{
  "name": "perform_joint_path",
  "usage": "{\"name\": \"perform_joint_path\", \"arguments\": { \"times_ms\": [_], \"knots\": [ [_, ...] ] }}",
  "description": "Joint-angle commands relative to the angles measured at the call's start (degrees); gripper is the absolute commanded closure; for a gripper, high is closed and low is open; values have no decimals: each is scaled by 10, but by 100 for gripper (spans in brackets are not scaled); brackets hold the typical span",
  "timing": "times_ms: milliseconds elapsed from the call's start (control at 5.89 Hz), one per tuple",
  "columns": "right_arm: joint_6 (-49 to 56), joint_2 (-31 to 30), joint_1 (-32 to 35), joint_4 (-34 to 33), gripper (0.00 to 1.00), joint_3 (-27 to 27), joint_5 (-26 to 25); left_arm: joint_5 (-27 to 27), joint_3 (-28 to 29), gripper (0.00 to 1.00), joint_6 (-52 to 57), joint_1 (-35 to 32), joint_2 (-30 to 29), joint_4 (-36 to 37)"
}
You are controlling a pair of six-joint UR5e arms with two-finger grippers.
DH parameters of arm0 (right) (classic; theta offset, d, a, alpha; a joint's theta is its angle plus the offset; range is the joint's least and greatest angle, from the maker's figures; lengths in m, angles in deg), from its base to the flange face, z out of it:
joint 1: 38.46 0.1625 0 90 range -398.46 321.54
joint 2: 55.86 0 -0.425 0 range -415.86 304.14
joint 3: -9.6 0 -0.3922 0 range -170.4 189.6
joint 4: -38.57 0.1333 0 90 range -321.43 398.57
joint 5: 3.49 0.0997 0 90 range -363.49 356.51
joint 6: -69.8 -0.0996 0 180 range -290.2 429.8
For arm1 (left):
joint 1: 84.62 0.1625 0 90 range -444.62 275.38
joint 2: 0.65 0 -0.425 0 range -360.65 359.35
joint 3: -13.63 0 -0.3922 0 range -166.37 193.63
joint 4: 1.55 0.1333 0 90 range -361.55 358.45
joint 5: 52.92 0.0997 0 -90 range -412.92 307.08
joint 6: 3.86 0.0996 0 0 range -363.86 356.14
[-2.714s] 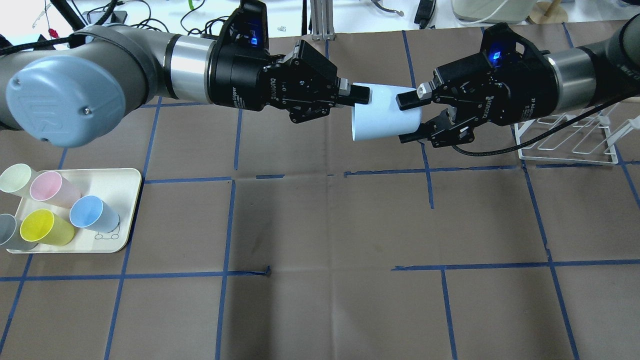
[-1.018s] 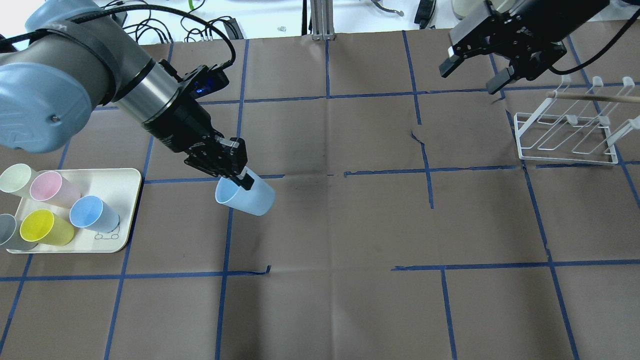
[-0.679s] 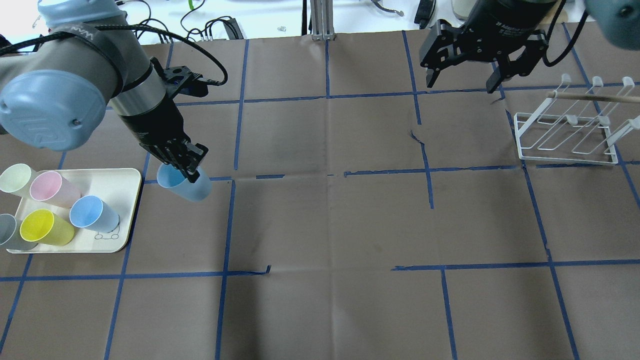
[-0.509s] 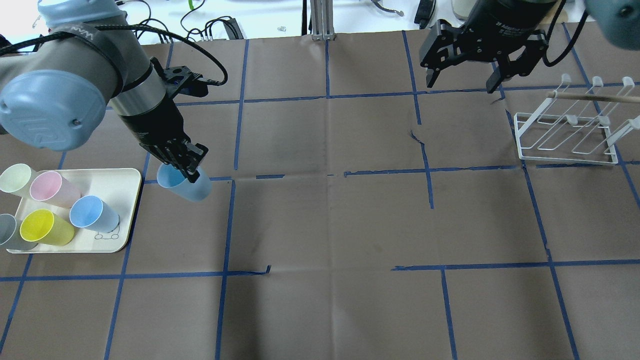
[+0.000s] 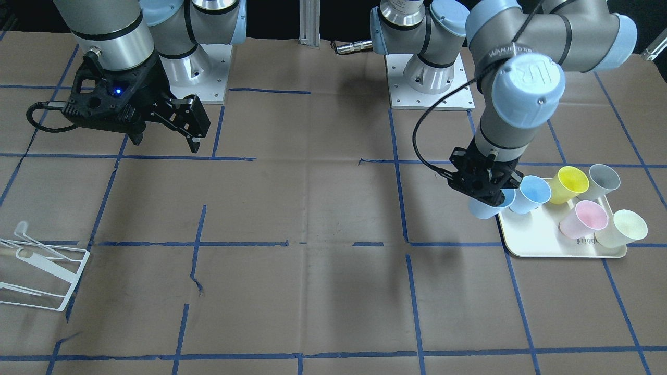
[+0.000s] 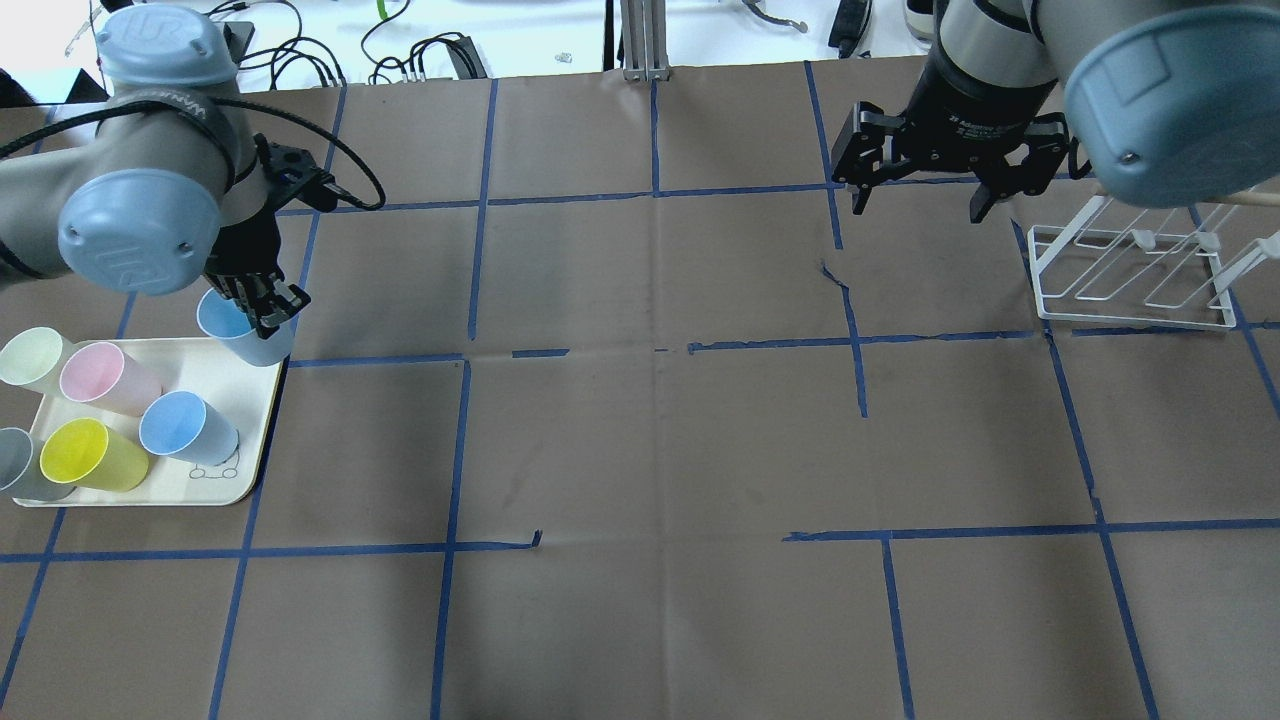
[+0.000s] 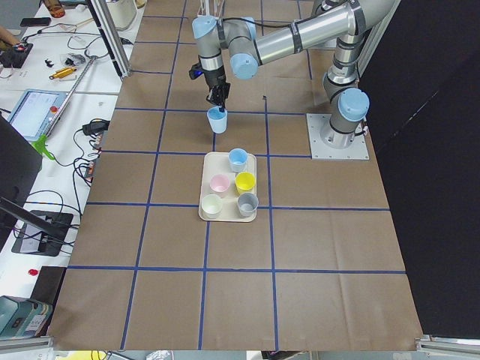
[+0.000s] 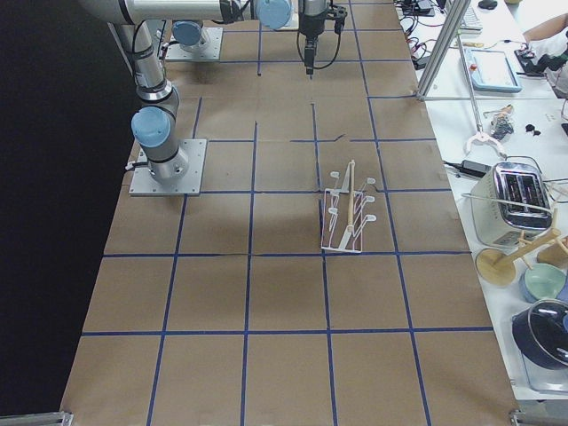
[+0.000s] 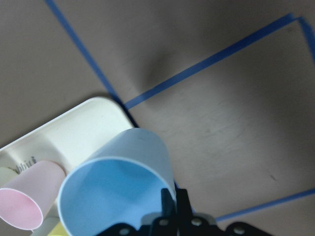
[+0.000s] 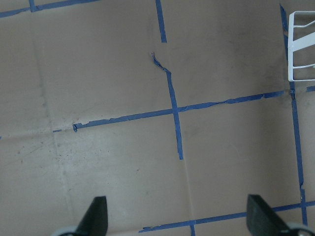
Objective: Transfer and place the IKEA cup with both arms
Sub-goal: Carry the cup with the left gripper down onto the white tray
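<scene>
The left hand (image 6: 263, 310) is clamped on the rim of the IKEA cup (image 6: 242, 335), one finger inside the mouth and one outside, as the left wrist view shows with the dark fingers (image 9: 170, 204) at the lower edge of the cup (image 9: 123, 184). The cup hangs tilted, its bright blue mouth turned toward the upper left of the overhead view. It sits over the upper right corner of the cream tray (image 6: 250, 400), at the left side of that view; whether its base touches the tray I cannot tell.

In the front-facing view the same hand (image 5: 487, 191) points downward with the cup (image 5: 480, 209) below it, just beside a second blue cup (image 5: 531, 194) on the tray (image 5: 542, 240). Above the hand the wrist rises steeply to a large blue joint cap, and the forearm runs back toward the base at the top of the frame.

On the tray stand also a yellow cup (image 6: 85, 455), a pink cup (image 6: 100, 375), a pale green cup (image 6: 28, 356) and a grey cup (image 6: 12, 462).

The right hand (image 6: 915, 208) is spread wide and holds nothing. It points straight down over the brown tabletop (image 6: 660, 450) in the upper right of the overhead view, near a white wire rack (image 6: 1130, 285). Its two fingertips (image 10: 96, 216) show at the bottom corners of the right wrist view.
</scene>
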Motion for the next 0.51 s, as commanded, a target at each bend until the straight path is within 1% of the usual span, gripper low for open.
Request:
{"name": "perform_joint_path", "arguments": {
  "times_ms": [0,170,339],
  "knots": [
    [-2,-6,-2,11,0,-4,14,-2,-15,100,4,75,-42,58],
    [-2,0,-6,38,0,-32,18,-3,-14,99,4,78,-49,69],
    [3,8,-8,55,0,-46,11,-3,-13,99,8,84,-66,74]
  ]
}}
